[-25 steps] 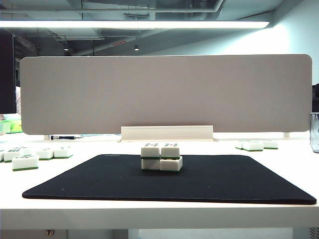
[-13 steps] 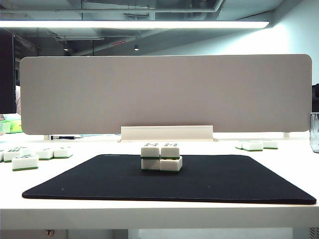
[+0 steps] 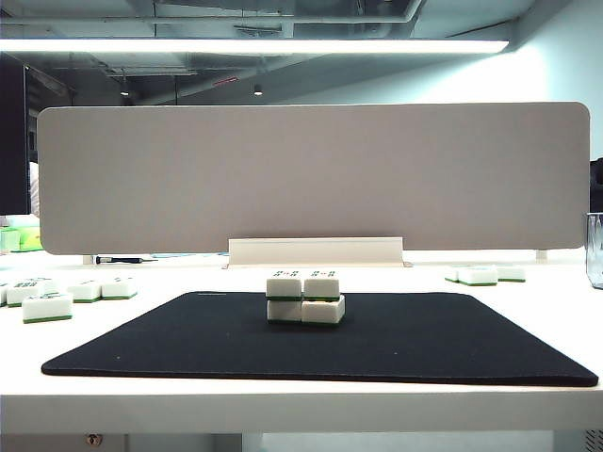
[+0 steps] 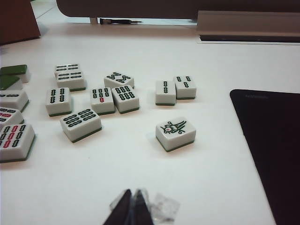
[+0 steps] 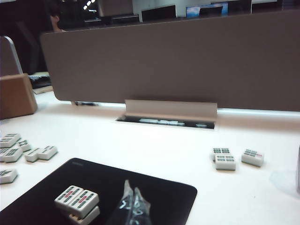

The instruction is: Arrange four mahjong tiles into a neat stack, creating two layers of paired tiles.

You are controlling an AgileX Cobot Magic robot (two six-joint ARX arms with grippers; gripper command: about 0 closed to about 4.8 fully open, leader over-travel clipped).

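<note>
Left gripper (image 4: 132, 206) has its fingers pressed together on nothing, hovering over bare white worktop (image 4: 140, 168) beside the black mat's (image 4: 272, 150) left edge. Ahead of it I count roughly a dozen loose tiles (image 4: 176, 133) scattered toward the worktop's left edge. Right gripper (image 5: 132, 202) is closed too, empty, moving high above the table, well away from the stack (image 5: 78, 202). The stack (image 3: 304, 297) is four mahjong tiles, two over two, mid-mat. Three spare tiles (image 5: 225, 159) lie near the right edge.
</note>
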